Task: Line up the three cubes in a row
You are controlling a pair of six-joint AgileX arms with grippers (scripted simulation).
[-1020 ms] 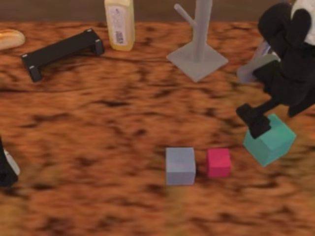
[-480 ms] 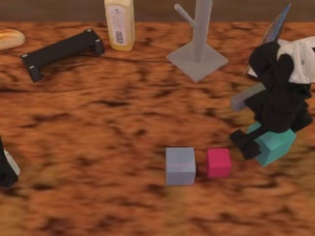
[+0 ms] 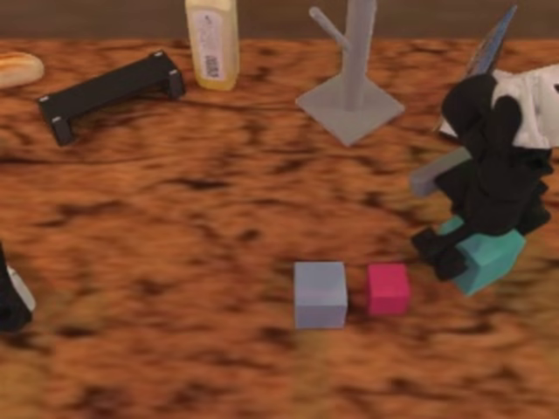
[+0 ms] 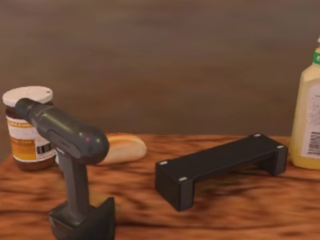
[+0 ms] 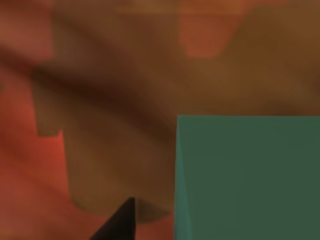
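Top view: right end effector (image 3: 467, 240) is down over the teal-green cube (image 3: 489, 257) at the right side of the surface (image 3: 175, 262), one black finger (image 3: 439, 251) showing on the cube's left edge, the other hidden under the arm; looks like it straddles the cube, but whether it's pinching or spread, cannot tell. Teal cube sits turned at an angle, near the pink cube (image 3: 388, 289) but apart from it and a bit farther back. Pink cube is just beside the lavender-grey cube (image 3: 320, 294), small gap between, the two roughly level with each other. So two of three look lined up; my read is what's left is bringing the teal one in line at the right of the pink and squaring it. Left arm parked at the left edge (image 3: 10, 301). Clutter along the back: black stand (image 3: 109, 92), yellow bottle (image 3: 212, 44), grey rack (image 3: 351, 96), bread roll (image 3: 17, 68). Left wrist view: no cubes here, just a drill (image 4: 75, 165), jar (image 4: 27, 127), the roll, the black stand and the bottle; its own fingers not in view. Right wrist view: very close, teal cube face fills the lower right corner, one dark fingertip (image 5: 120, 222) just beside its edge, surface behind; grip state not readable here either.
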